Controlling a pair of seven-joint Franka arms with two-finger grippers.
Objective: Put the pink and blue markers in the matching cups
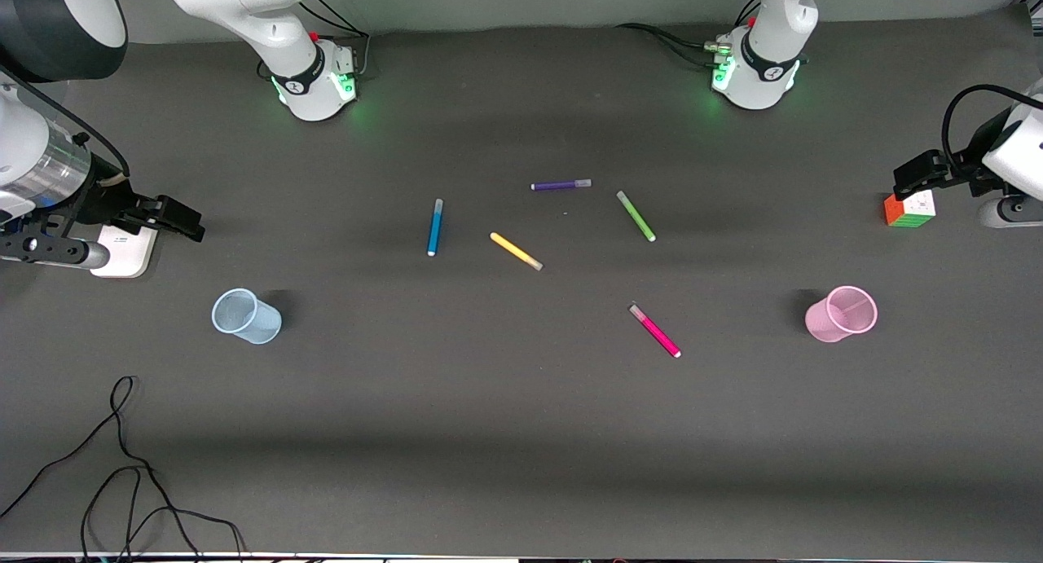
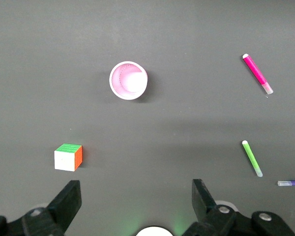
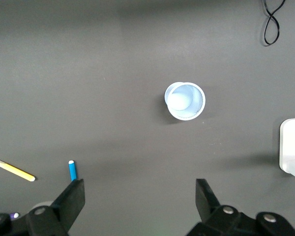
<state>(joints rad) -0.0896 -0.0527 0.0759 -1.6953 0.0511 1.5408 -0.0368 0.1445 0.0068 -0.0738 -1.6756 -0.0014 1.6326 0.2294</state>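
Tabletop (image 1: 521, 433) markers (image 1: 654, 331) (clear of jaws)

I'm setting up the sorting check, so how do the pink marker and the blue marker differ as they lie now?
The pink marker is magenta with a pale end; the blue marker is blue with a lighter end. The pink marker lies slanted across the table, while the blue marker points almost straight toward the front camera. The pink marker lies nearer to the front camera, toward the pink cup; the blue marker lies farther. Both lie flat on the table, untouched.
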